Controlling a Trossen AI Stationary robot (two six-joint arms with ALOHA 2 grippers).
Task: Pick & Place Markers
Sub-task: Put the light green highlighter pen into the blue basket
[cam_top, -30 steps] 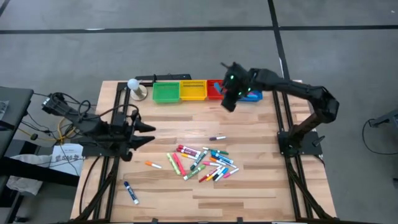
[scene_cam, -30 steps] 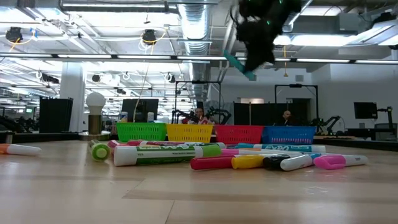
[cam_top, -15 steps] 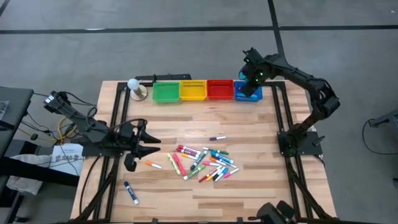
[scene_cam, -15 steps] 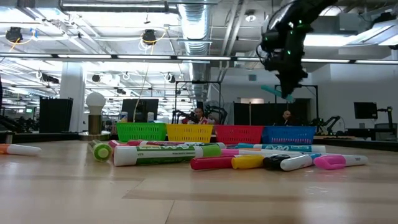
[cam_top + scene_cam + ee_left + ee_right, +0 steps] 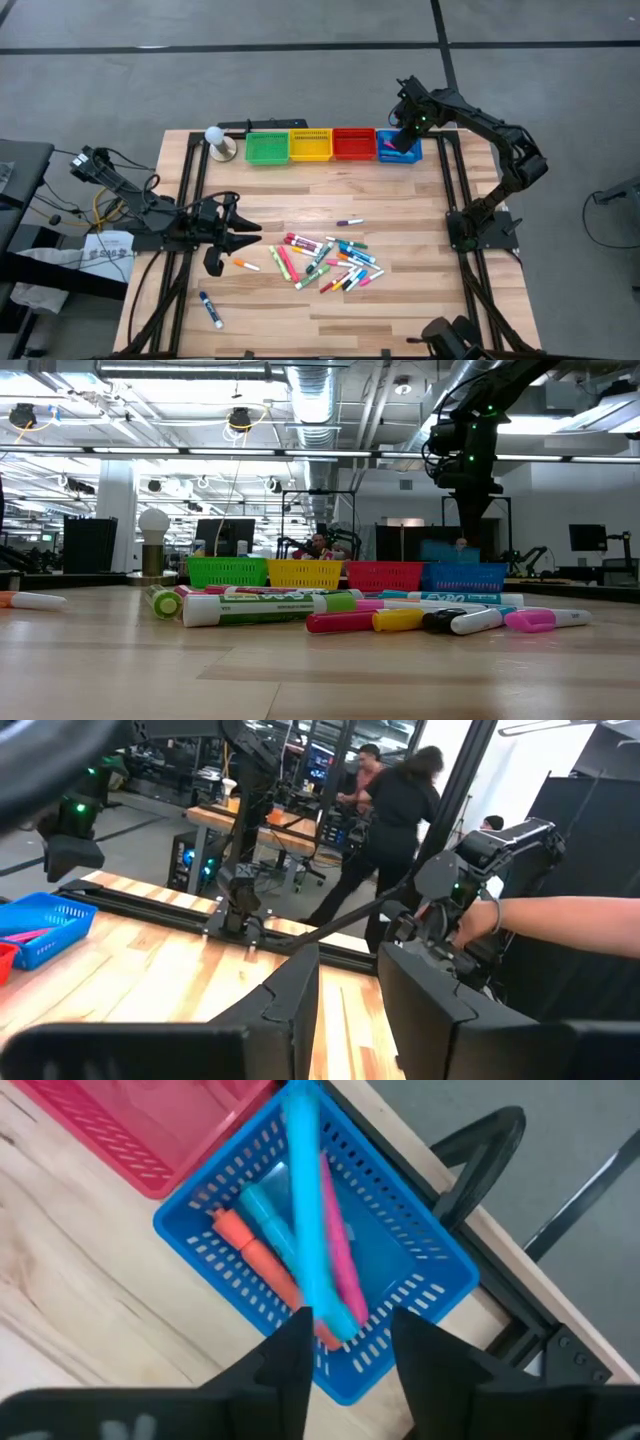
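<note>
Left gripper (image 5: 238, 238): high over the table's left part, fingers pointing toward the middle of the table; in the left wrist view its two dark fingers (image 5: 290, 995) stand a little apart with nothing between them.
Orange marker (image 5: 246, 265): lies alone on the wood well below the left gripper, on its near side; its long axis runs roughly across the table, slightly slanted.
Judgement, next pick: this orange marker looks like the nearest one to the left jaws, so they would likely need to turn across its length to pinch it.
Blue-and-white marker (image 5: 211, 310): alone near the table's front left corner, slanted, well apart from the rest.
Marker pile (image 5: 330, 264): the bulk of the markers, loose at mid-table, lying at many angles; between the two arms, nearer the left one.
Purple marker (image 5: 349, 222): alone just behind the pile, lying across the table.
Blue bin (image 5: 250, 1190): rightmost of four bins along the back edge; it holds an orange, a teal and a pink marker.
Light-blue marker (image 5: 312, 1210): lengthwise over the blue bin, directly ahead of the right jaws.
Right gripper (image 5: 404, 134): above the blue bin, fingers (image 5: 285, 1365) spread; whether they have fully let go of the light-blue marker, I cannot tell.
</note>
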